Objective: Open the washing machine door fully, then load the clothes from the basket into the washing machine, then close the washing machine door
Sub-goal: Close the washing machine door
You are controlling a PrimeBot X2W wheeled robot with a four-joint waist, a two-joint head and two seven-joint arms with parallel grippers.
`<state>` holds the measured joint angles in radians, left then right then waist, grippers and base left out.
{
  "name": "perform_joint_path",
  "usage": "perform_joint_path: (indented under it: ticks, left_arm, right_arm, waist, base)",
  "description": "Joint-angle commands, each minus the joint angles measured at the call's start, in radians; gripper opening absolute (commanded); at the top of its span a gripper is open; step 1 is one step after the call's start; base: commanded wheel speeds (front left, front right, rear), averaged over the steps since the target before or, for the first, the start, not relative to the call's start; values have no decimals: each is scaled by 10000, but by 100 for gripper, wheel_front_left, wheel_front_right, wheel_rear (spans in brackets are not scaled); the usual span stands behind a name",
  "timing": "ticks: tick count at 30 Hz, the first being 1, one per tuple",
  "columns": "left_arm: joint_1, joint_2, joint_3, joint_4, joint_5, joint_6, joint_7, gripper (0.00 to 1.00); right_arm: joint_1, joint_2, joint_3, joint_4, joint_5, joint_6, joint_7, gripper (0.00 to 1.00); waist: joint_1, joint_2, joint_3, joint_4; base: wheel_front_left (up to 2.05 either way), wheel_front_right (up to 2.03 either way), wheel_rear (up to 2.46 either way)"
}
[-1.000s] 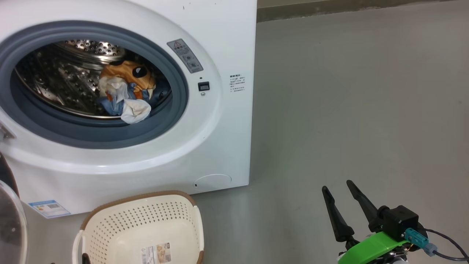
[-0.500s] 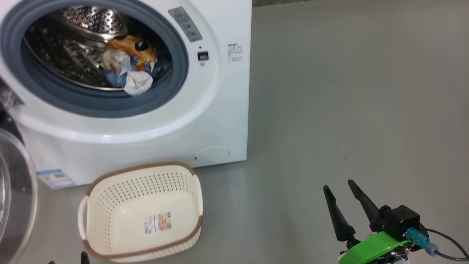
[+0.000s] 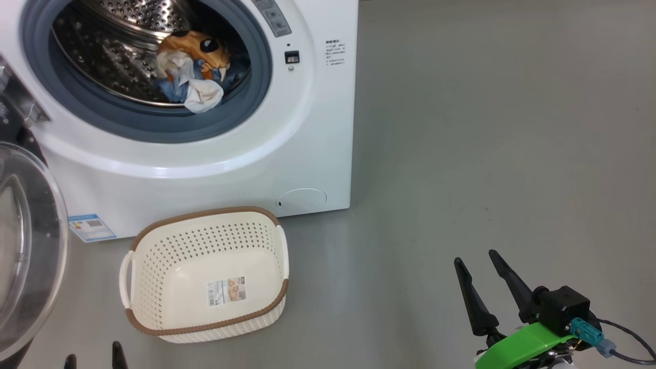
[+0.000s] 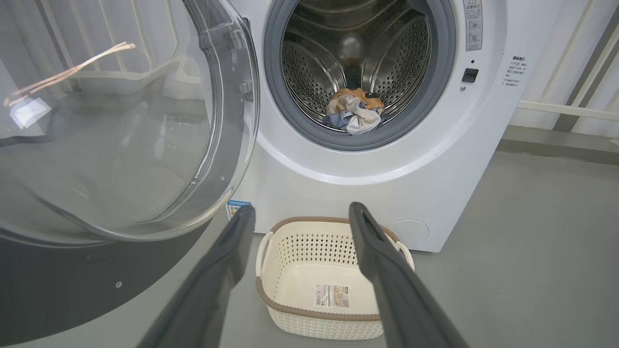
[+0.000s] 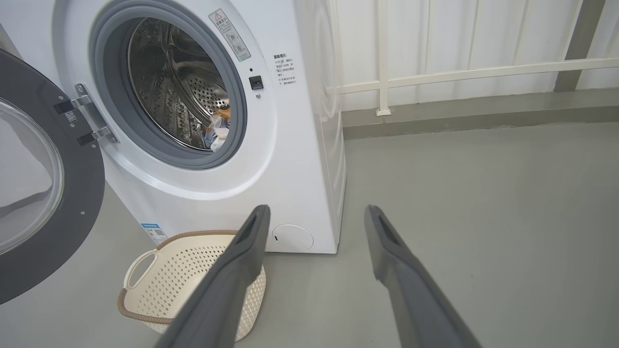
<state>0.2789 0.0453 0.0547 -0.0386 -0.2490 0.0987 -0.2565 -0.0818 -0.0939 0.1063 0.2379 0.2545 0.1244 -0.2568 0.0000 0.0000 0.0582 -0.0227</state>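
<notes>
Nearest to the robot, the right gripper (image 3: pixel 474 259) hangs over the grey floor (image 3: pixel 487 154) at the lower right of the head view, with its two long dark fingers spread wide and nothing between them. The left gripper (image 4: pixel 302 209) is also wide apart and holds nothing. Just beyond it, the small cream-white perforated plastic basket with the brown rim (image 3: pixel 202 211) stands on the floor with only a label sticker (image 3: pixel 226 291) on its bottom. Behind the basket is the big white front-loading washing machine (image 3: pixel 205 174). Its large round black door with the clear glass window (image 5: pixel 84 193) is swung open to the left on its hinge. Deepest, the bundle of light blue, orange-brown and cream-white clothes (image 3: pixel 192 77) lies inside the steel perforated drum (image 3: pixel 102 56), and its white part touches the grey-blue rubber gasket (image 3: pixel 154 123).
</notes>
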Motion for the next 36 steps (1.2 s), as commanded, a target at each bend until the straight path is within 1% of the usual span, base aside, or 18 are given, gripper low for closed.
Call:
perform_joint_path:
  ticks: [1, 11, 16, 27, 36]
  left_arm:
    - [-446, 49, 366, -163, 62, -101, -53, 100]
    - [-433, 49, 586, -110, 46, -376, -53, 100]
    - [-383, 49, 722, -93, -50, -396, -53, 100]
    - [-177, 49, 794, -171, -206, -72, -53, 100]
    - [110, 49, 758, -280, -216, 148, -53, 100]
  right_arm:
    - [-111, 17, 180, -270, -111, 63, -49, 100]
    - [-54, 51, 181, -330, -146, 63, -49, 100]
    - [-25, 74, 220, -372, -159, 63, -49, 100]
    - [94, 44, 313, -433, -361, 63, -49, 100]
    - [213, 91, 472, -411, -511, 63, -49, 100]
  waist:
    - [0, 0, -15, 67]
    - [0, 0, -127, 606]
    - [0, 0, -147, 935]
    - [0, 0, -250, 2177]
    - [0, 0, -585, 3225]
  base:
    - [0, 0, 0]
    - [0, 0, 0]
    - [0, 0, 0]
    - [0, 0, 0]
    - [0, 0, 0]
